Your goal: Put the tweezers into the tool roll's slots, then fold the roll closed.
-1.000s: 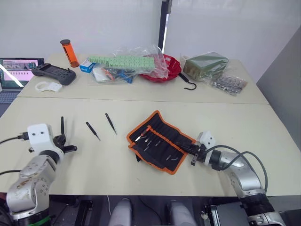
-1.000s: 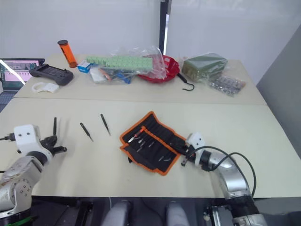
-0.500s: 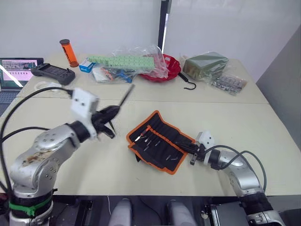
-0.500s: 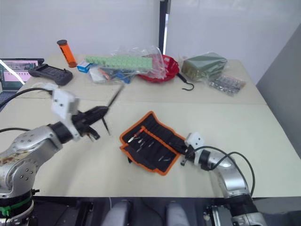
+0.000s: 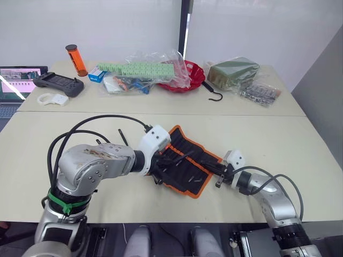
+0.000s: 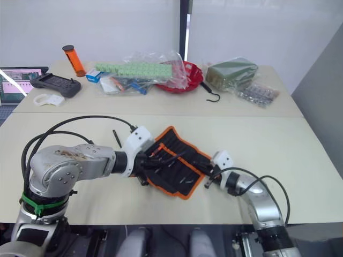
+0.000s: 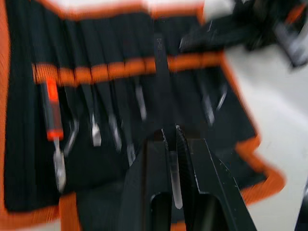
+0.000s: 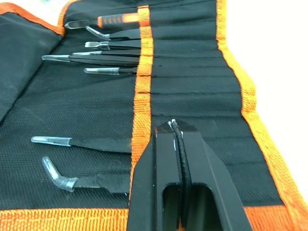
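Along the far edge of the table (image 5: pixel 300 139) sits a row of clutter. At the far left corner a laptop (image 5: pixel 16 80) shows a lit screen, with a dark handheld controller (image 5: pixel 60 83) beside it and a small white ring-shaped piece (image 5: pixel 52 99) just in front. An orange cylinder with a black cap (image 5: pixel 77 60) stands upright behind the controller. Toward the middle lies a heap of clear plastic bags with a long green packet (image 5: pixel 140 69) on top and a small blue box (image 5: pixel 99 74) at its left end. A red bowl (image 5: pixel 194 76) sits partly under the bags. A black hook (image 5: pixel 215 95) lies just right of the bowl. Near the far right corner rests an olive-green bundle in clear wrap (image 5: pixel 233 71), with a bag of small metal parts (image 5: pixel 261 93) beside it.
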You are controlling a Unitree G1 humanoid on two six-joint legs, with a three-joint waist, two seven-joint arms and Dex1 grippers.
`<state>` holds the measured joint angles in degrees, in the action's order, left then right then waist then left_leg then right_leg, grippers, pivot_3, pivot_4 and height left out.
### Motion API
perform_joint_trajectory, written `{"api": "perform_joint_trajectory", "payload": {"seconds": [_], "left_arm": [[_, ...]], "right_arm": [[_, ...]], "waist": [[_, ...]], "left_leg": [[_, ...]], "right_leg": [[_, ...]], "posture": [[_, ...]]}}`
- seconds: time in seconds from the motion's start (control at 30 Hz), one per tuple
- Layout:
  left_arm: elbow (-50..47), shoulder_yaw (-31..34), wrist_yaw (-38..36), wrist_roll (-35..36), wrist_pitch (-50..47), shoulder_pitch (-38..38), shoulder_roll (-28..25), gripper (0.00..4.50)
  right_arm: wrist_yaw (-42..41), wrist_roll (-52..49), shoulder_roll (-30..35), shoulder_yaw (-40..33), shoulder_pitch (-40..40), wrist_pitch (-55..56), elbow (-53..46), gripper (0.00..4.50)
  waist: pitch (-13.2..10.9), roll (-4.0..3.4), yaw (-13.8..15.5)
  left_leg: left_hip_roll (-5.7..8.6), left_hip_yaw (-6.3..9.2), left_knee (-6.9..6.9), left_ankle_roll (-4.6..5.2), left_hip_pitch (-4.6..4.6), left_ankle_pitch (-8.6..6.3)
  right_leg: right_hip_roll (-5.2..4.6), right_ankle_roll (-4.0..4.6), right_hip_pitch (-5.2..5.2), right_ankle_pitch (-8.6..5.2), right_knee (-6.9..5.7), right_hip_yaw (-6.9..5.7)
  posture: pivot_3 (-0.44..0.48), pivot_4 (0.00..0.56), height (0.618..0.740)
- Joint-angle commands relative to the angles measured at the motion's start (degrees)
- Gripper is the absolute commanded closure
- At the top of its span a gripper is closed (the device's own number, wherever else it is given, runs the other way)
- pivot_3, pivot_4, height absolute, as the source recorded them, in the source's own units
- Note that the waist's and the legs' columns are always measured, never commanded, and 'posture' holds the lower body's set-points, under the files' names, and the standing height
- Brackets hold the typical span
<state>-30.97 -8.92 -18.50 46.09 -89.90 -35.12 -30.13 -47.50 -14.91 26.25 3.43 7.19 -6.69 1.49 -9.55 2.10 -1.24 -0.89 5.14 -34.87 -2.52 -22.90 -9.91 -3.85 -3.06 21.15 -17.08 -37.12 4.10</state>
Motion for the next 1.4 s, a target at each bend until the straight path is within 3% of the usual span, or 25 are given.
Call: {"api": "perform_joint_trajectory", "payload": {"seconds": [0.03, 0.4, 0.67, 1.07, 1.4], "left_arm": [[-0.5, -0.7, 0.7, -1.3, -2.3, -0.8, 0.7, 4.49], [-0.9, -1.5, 2.8, -2.3, -2.6, 1.4, 2.1, 4.49], [0.5, -2.8, 5.7, -6.6, -2.4, 1.0, 8.2, 4.49], [6.6, -6.3, 6.8, -13.7, 4.7, 1.2, 14.9, 4.49], [12.1, -11.8, 4.8, -19.7, 13.7, -0.7, 14.9, 4.49]], "right_arm": [[0.6, 0.3, 0.3, 0.0, -1.3, -2.0, 0.2, 4.50], [1.2, 0.8, 0.4, 0.8, -2.2, -2.9, -1.1, 4.50], [0.9, 1.0, 0.7, 1.2, -2.0, -3.6, -1.6, 4.50], [0.7, 0.6, 0.5, 2.2, -2.4, -4.9, -3.1, 4.50], [1.3, 1.0, 0.2, 2.7, -3.4, -5.6, -4.8, 4.50]], "waist": [[0.0, 0.03, 0.0], [0.0, -0.01, 0.2], [0.0, -0.01, 0.2], [0.0, -0.01, 0.3], [0.0, -0.02, 0.3]], "left_leg": [[0.00, 0.00, -0.03, 0.00, 0.00, 0.00], [0.00, 0.01, -0.02, 0.00, 0.00, 0.00], [0.00, 0.01, -0.03, 0.00, -0.02, 0.00], [0.02, 0.01, -0.05, 0.00, -0.02, 0.00], [0.03, 0.01, -0.05, 0.00, -0.03, 0.00]], "right_leg": [[0.00, 0.00, 0.00, 0.00, 0.00, -0.01], [0.00, 0.00, 0.00, 0.00, 0.01, -0.01], [0.00, 0.00, 0.00, 0.00, 0.01, 0.00], [-0.01, 0.00, -0.01, 0.00, 0.01, 0.00], [-0.01, 0.00, 0.00, 0.00, 0.00, 0.00]], "posture": [[0.000, 0.150, 0.740], [0.000, 0.150, 0.740], [0.000, 0.150, 0.740], [0.000, 0.150, 0.740], [0.000, 0.150, 0.740]]}}
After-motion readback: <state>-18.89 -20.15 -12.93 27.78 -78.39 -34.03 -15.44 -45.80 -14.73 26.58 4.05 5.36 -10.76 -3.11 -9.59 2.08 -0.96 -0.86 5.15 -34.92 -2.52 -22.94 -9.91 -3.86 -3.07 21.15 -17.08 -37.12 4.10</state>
